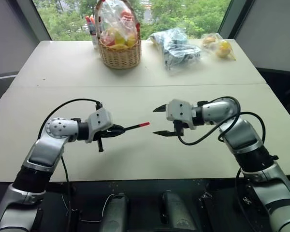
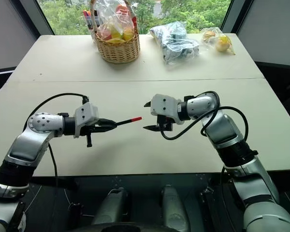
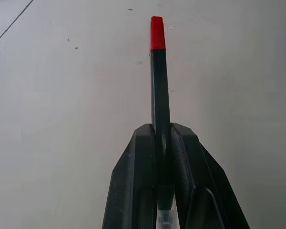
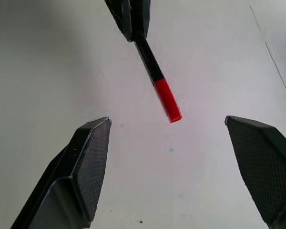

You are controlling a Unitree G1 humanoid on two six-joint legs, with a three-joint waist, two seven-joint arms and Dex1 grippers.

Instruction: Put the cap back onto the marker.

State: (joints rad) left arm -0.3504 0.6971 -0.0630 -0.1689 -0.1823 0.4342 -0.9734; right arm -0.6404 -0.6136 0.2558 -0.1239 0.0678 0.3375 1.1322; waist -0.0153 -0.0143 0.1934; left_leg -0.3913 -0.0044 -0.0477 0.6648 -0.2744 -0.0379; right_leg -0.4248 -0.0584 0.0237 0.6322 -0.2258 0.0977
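Observation:
My left gripper (image 1: 121, 129) is shut on the marker (image 1: 133, 127), a slim black stick held a little above the table and pointing toward my right gripper. The bright red cap (image 1: 144, 124) sits on the marker's free end, in line with the body. In the left wrist view the marker (image 3: 159, 95) runs out from between the closed fingers (image 3: 133, 181) to the cap (image 3: 157, 33). My right gripper (image 1: 155, 121) faces the cap from a short way off, open and empty. Seen from the right wrist, the cap (image 4: 168, 100) hovers between the two spread pads (image 4: 93, 157), touching neither.
A wicker basket (image 1: 119, 55) of wrapped goods stands at the back of the pale table (image 1: 135, 96), with a bunch of pens (image 1: 91, 26) beside it. Two plastic bags (image 1: 176, 46) (image 1: 220, 47) lie at the back right.

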